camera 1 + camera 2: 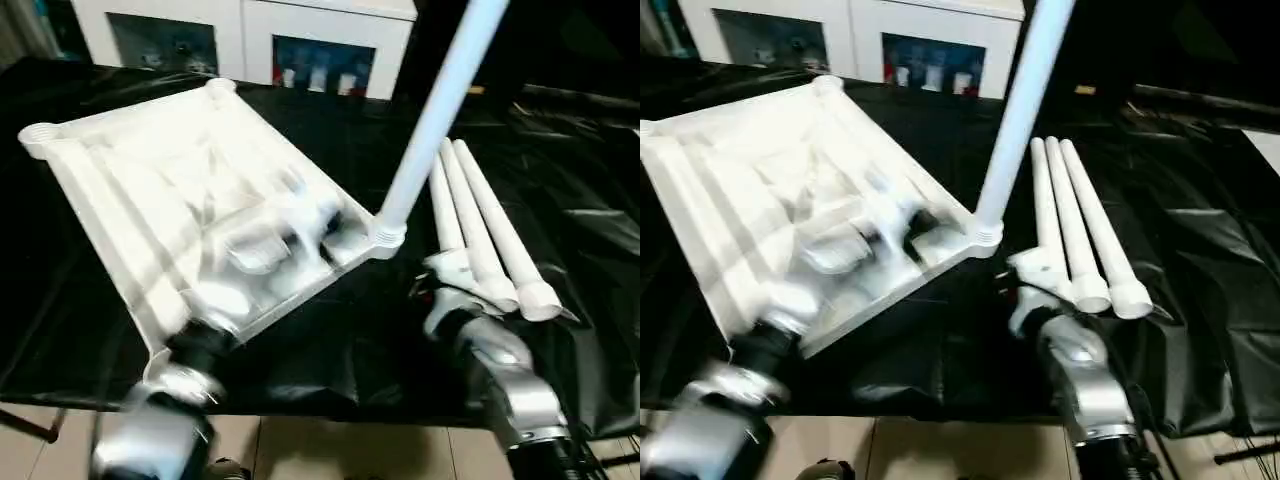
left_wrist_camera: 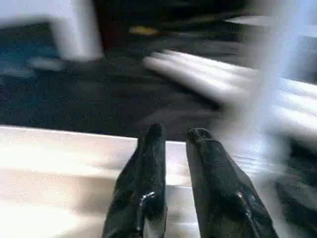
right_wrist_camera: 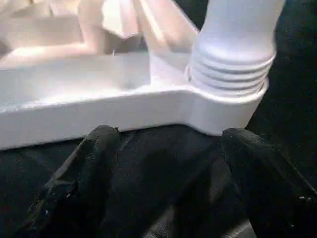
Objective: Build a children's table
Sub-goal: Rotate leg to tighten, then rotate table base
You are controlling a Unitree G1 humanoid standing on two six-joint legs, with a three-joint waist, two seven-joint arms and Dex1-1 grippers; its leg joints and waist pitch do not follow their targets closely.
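- The children's table top [image 1: 170, 190] lies upside down on the black-draped work table [image 1: 330, 350], ribbed underside facing up, sitting toward the robot's left and turned at an angle to the table edge.
- One white tubular leg [image 1: 435, 115] stands in the corner socket [image 1: 387, 236] nearest the robot's right side, rising up and out of the head camera's view. In the right wrist view its threaded collar sits down in that socket — how tightly it is seated cannot be told.
- Three loose legs [image 1: 485, 225] lie side by side on the black cloth, just to the right of the standing leg, their wider ends toward the robot.
- Judging from this, about a quarter of the leg fitting is done: one leg in, three sockets still to fill, then the table to be turned upright.
- The left gripper [image 2: 173, 136] points across the far right rim of the table top, its two black fingers a narrow gap apart, with nothing seen between them.
- The right gripper [image 3: 166, 136] sits just short of the fitted corner socket, fingers spread wide and empty, not touching the plastic.
- Behind the work table stands a white cabinet with glass doors [image 1: 250, 40].
- No brand, label or readable writing appears on the table parts, the cloth or the cabinet.
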